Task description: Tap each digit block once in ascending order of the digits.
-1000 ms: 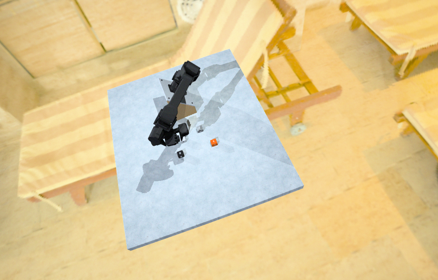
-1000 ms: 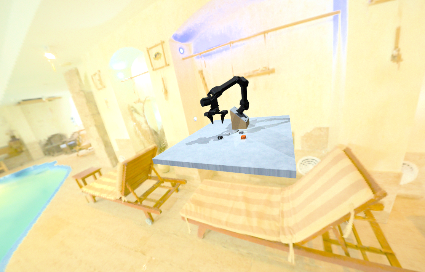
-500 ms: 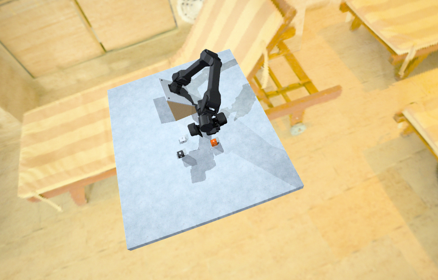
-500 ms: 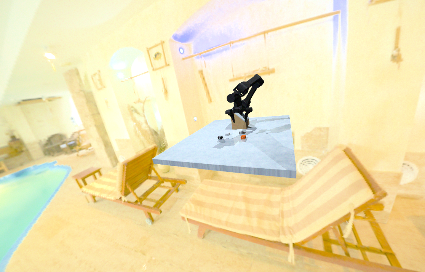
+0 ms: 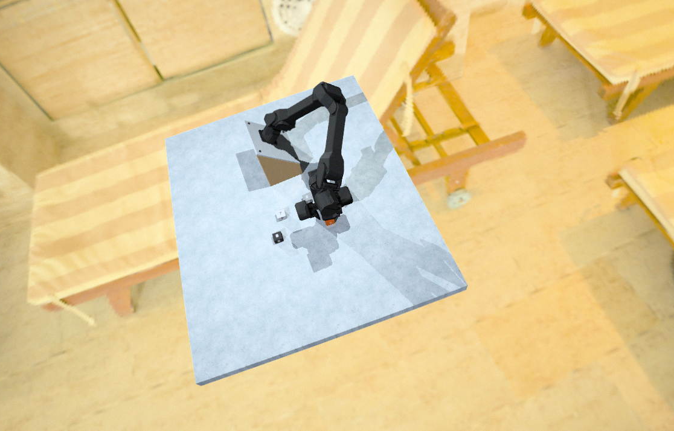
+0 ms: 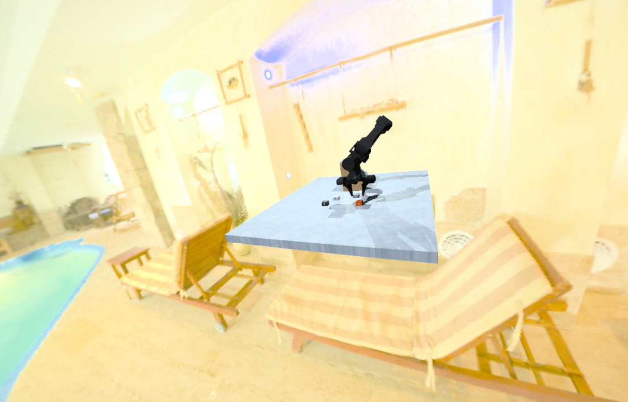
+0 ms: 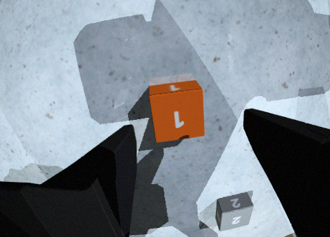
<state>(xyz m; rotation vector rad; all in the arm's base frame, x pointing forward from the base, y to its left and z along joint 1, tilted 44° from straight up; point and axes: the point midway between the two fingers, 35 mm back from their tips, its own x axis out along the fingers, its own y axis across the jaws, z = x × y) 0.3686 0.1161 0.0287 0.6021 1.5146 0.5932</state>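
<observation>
Claw: part-open, gripping nothing, fingers apart from block 1. Block 2 near, on table.

Pale grey speckled table slab. On it: orange block "1", grey block "2", white block, black block, tan arm pedestal.

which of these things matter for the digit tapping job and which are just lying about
Job:
orange block 1
grey block 2
white block
black block
gripper, open

Lying about:
tan wedge by the arm's foot
striped sun lounger
pool
</observation>
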